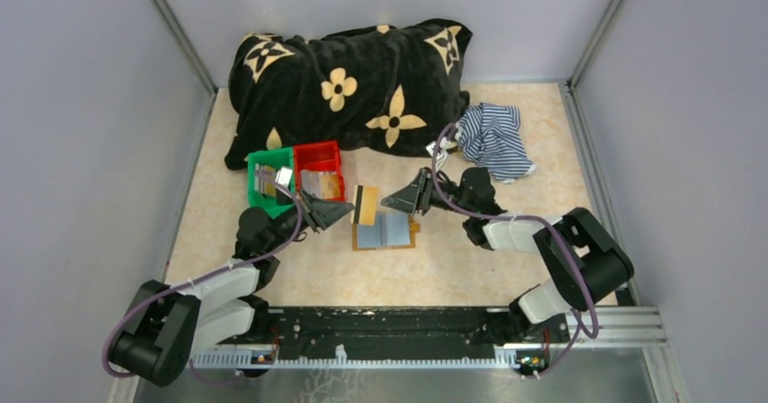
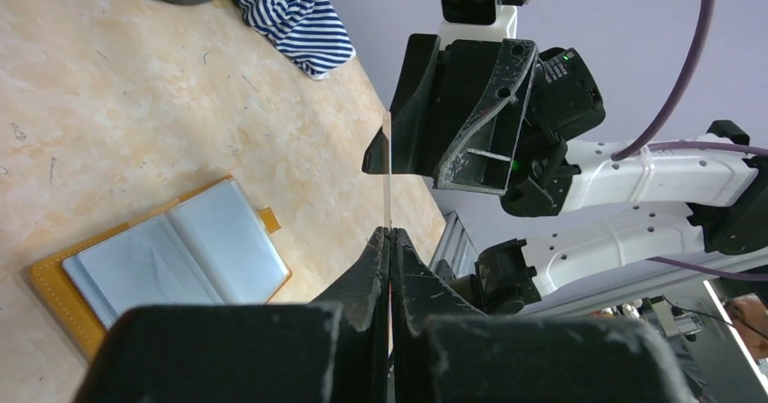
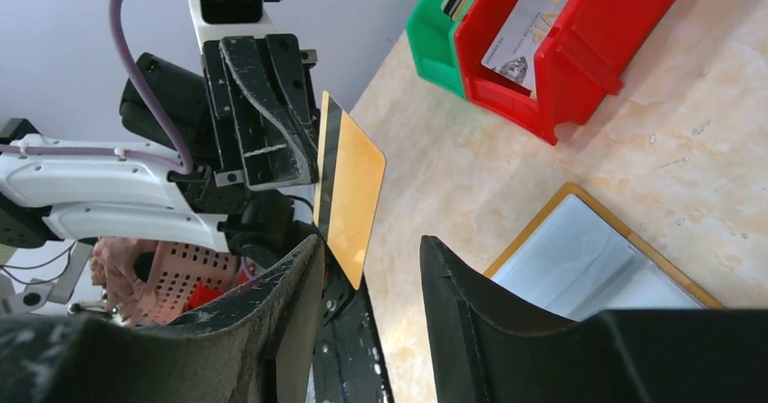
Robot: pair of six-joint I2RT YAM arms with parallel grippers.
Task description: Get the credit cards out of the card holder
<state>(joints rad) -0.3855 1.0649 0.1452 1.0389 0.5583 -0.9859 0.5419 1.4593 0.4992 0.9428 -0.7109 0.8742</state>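
Lying open and flat on the counter [image 1: 471, 276], the card holder [image 1: 385, 231] is seen between the two arms, its grey-blue pocket panels turned upward and a small tab at its right edge. A yellow credit card [image 1: 365, 204] with a black stripe is held upright above the counter, just beyond the holder's left half. It is pinched along one edge by the left claw [image 2: 389, 233], whose fingers are pressed narrowly together on it; in the left wrist view the card is seen only edge-on as a thin line.

The right claw [image 3: 369, 244] is partly open and nothing is gripped in it. It is pointed at the card from the opposite side, and the card's lower corner is seen just beside one finger [image 3: 303, 267]; whether contact is made cannot be told.

Left of the holder, a red bin [image 1: 321, 172] and a green bin [image 1: 270, 186] are set side by side, with further cards lying inside each. A striped cloth [image 1: 494, 139] and a black flowered blanket [image 1: 349, 81] are placed at the far side.
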